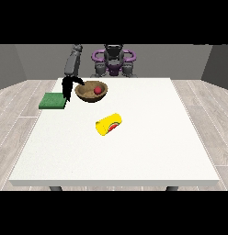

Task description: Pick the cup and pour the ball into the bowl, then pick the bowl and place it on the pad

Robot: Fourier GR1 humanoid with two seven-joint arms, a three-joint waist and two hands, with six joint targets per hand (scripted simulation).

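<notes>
Front view gives me one large white table (148, 151) carrying four things that I can count: one brown wooden bowl (89, 94), one small red ball (96, 90), one yellow cylindrical cup (109, 124) with a red mark on its side, and one flat green square pad (53, 101).

From my seat I see the bowl near the table's far edge, towards its far left corner. The ball lies inside the bowl. The cup lies tipped on its side near the middle of the table, well apart from the bowl, its open mouth turned towards the near left. The pad sits at the table's left edge, just beside the bowl.

I count one hand in sight, the black hand at the view's left (68, 87). It hangs between pad and bowl, with a finger or the thumb hooked over the bowl's left rim, but I read it as open, not yet gripping the bowl. I see no second hand.
</notes>
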